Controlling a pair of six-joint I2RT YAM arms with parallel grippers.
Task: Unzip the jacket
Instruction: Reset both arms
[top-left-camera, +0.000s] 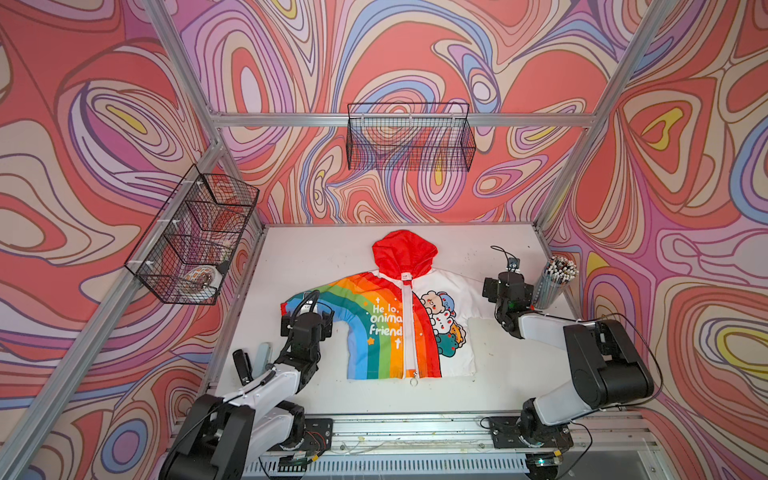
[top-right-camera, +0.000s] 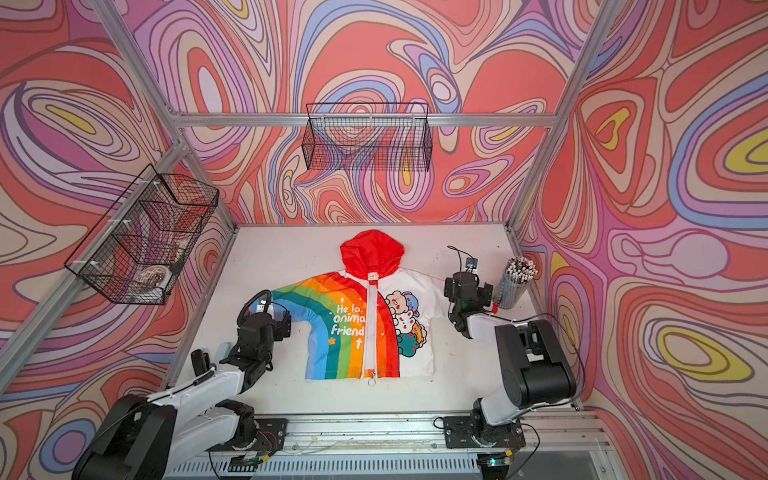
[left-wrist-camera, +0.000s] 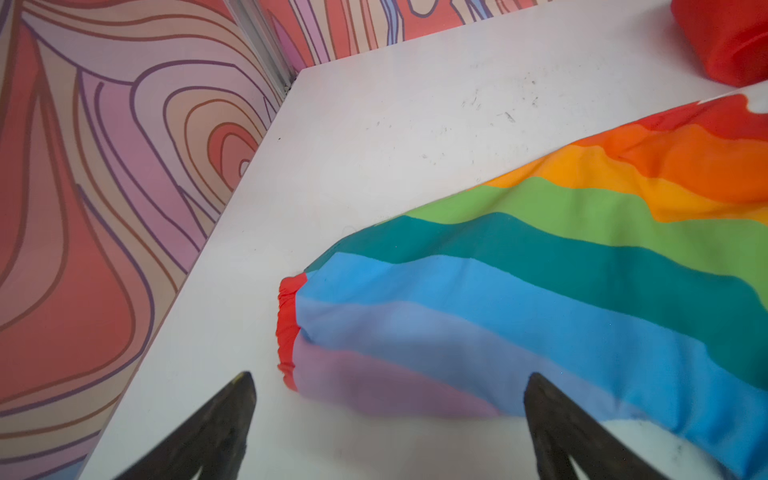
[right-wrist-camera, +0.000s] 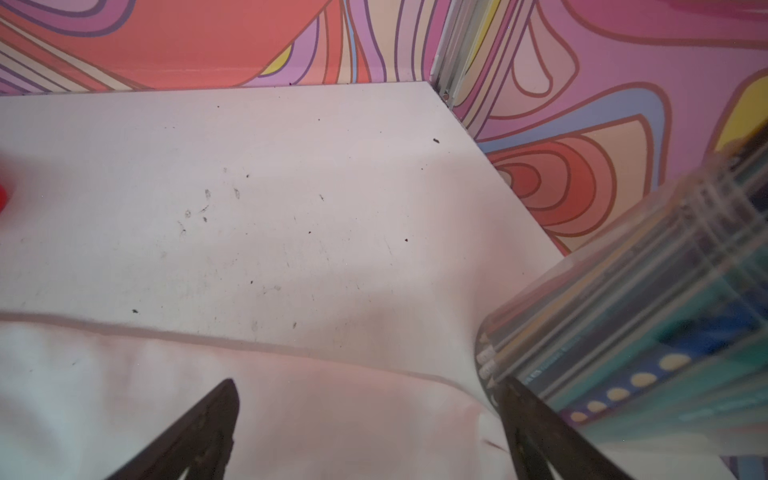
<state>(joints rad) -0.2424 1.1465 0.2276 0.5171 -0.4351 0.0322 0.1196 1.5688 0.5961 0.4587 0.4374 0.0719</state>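
Table (top-left-camera: 316, 257) white; jacket (top-left-camera: 374, 328) spread flat at centre frame in both top views, hood toward the upper edge. Left gripper (left-wrist-camera: 390, 386) gaping wide over the rainbow cuff at centre left, right gripper (right-wrist-camera: 368, 386) wide over the white sleeve at centre right; nothing held. Zipper (top-left-camera: 408, 328) open down to the lower hem, unzipping done. Next: drawing both arms back to rest, jacket left as it is.

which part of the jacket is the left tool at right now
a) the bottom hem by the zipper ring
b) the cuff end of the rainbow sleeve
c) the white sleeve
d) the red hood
b: in the left wrist view the left tool stands open right at the red cuff that ends the rainbow sleeve of the jacket.
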